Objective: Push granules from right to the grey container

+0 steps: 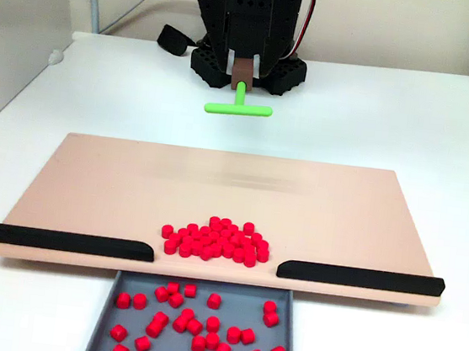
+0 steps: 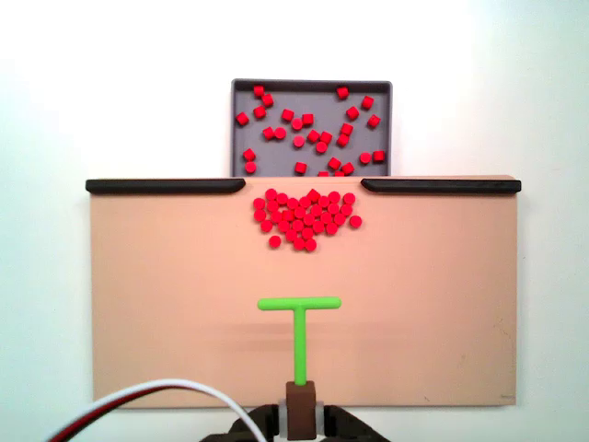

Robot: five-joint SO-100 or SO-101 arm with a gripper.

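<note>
Fixed view from the front first: my gripper (image 1: 243, 73) hangs low before my black base, its jaws clamped on a brown block that carries a bright green T-shaped plastic pusher (image 1: 239, 107), whose crossbar hovers over the white table (image 1: 409, 128), behind the far edge of the pinkish-beige flat board (image 1: 114, 187). A heap of small bright red cube-like plastic granules (image 1: 217, 240) lies on the board at its near edge, in the gap between the two black bars (image 1: 71, 242). Just below that gap sits the shallow rectangular grey plastic container (image 1: 107, 330), with more red granules scattered loosely inside it. Fixed view from above next: my gripper (image 2: 300, 405) comes in at the bottom edge, the green pusher (image 2: 299, 322) pointing up over the board (image 2: 442, 313), well apart from the granule heap (image 2: 304, 217). The grey container (image 2: 241, 138) touches the board's top edge and holds scattered granules.
</note>
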